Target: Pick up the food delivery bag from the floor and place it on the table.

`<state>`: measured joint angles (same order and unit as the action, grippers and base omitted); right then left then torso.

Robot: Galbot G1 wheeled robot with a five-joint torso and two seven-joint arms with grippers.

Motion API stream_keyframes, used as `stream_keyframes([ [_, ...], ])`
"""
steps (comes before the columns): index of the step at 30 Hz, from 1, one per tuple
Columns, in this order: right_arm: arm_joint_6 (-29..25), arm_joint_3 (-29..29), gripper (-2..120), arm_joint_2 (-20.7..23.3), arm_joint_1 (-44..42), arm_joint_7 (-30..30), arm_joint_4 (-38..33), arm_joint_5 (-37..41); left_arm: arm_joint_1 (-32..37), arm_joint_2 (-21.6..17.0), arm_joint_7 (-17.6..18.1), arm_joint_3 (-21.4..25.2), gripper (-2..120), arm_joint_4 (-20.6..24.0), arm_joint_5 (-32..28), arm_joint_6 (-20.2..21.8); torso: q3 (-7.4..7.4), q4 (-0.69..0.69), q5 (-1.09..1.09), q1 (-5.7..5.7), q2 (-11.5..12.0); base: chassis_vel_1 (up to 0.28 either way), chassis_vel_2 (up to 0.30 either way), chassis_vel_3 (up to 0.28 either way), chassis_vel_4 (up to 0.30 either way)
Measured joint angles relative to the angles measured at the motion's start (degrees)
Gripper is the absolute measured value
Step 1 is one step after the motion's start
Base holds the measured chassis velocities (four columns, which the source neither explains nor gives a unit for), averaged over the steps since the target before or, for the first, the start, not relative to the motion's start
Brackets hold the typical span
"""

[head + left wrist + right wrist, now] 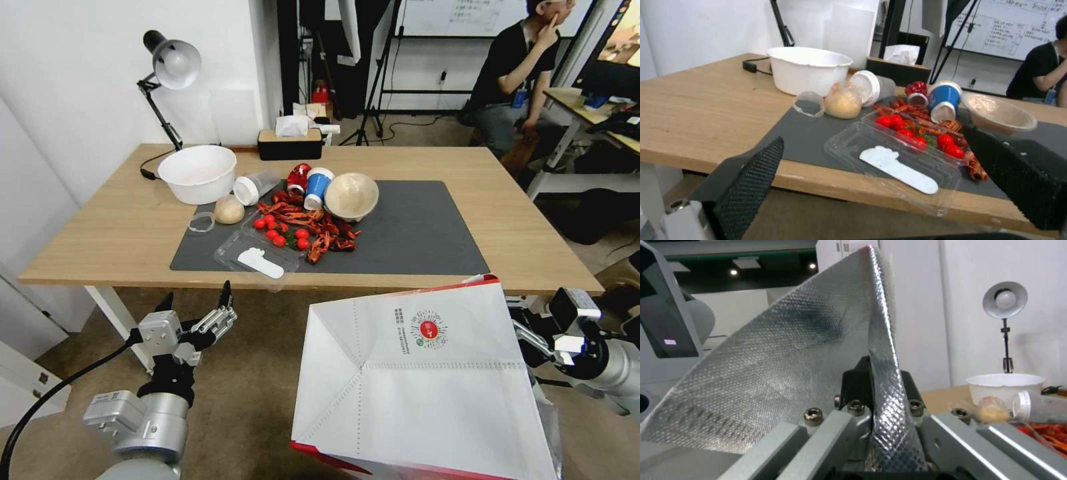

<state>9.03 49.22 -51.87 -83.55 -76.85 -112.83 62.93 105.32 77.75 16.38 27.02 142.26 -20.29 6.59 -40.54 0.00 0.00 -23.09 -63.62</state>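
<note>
Head view: the food delivery bag [427, 380] hides the right hand [878, 380] pinching its foil edge.

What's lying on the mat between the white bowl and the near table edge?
In the head view, between the white bowl and the table edge: a small clear ring, a tan bun, and an open clear tray.

foil bag wall [786, 373] clamped in jaws

Food delivery bag [427, 393]: matt white paper outside, creased; lining [786, 373] embossed silver foil, shiny. Table [100, 233]: light wood-grain top, smooth. Mat [427, 233]: matt dark grey. Clamshell tray [889, 160]: clear glossy plastic. Floor [260, 373]: worn, smooth and hard, mottled brown-grey.
</note>
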Motion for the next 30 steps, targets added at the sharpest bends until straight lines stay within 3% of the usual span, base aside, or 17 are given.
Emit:
stream_keyframes([
  [8,0.01,3.68,0,1.68,-0.55,3.27,-0.70,6.46,-0.01,-0.04,0.03,0.01,100,-0.05,-0.02,-0.18,0.07,0.00,0.00,0.05,0.11,0.000,0.000,0.000,0.000],
  [17,-2.72,10.01,0,5.79,-0.67,17.67,-3.23,18.85,-0.01,0.02,0.03,0.02,100,-0.13,-0.06,-0.32,0.11,0.00,0.00,0.07,0.18,0.000,0.000,0.000,0.000],
  [20,-4.86,12.79,0,7.88,-0.43,27.72,-4.88,21.51,0.04,0.03,0.03,0.08,100,-0.15,-0.15,-0.72,0.12,0.00,0.00,0.09,0.21,0.000,0.000,0.000,0.000],
  [21,-4.86,12.79,0,7.88,-0.43,27.72,-4.88,21.51,0.04,0.03,0.03,0.08,100,-0.15,-0.15,-0.72,0.12,0.00,0.00,0.09,0.21,0.000,0.000,0.000,0.000],
  [23,-7.25,13.80,0,9.51,0.36,39.13,-6.38,23.28,0.03,0.08,0.05,0.16,100,-0.17,-0.25,-0.96,0.13,0.00,0.00,0.10,0.22,0.000,0.000,0.000,0.000],
  [24,-7.25,13.80,0,9.51,0.36,39.13,-6.38,23.28,0.03,0.08,0.05,0.16,100,-0.17,-0.25,-0.96,0.13,0.00,0.00,0.10,0.22,0.000,0.000,0.000,0.000],
  [27,-9.74,13.41,0,11.43,3.24,53.04,-7.69,24.62,0.05,0.15,0.09,0.19,100,-0.23,-0.26,-1.11,0.14,0.00,-0.01,0.11,0.24,0.000,0.000,0.000,0.000],
  [28,-9.74,13.41,0,11.43,3.24,53.04,-7.69,24.62,0.05,0.15,0.09,0.19,100,-0.23,-0.26,-1.11,0.14,0.00,-0.01,0.11,0.24,0.000,0.000,0.000,0.000],
  [30,-11.08,11.49,0,12.92,6.84,62.20,-7.50,24.79,0.08,0.15,0.10,0.22,100,-0.27,-0.26,-1.16,0.15,0.01,0.00,0.11,0.26,0.000,0.000,0.000,0.000],
])
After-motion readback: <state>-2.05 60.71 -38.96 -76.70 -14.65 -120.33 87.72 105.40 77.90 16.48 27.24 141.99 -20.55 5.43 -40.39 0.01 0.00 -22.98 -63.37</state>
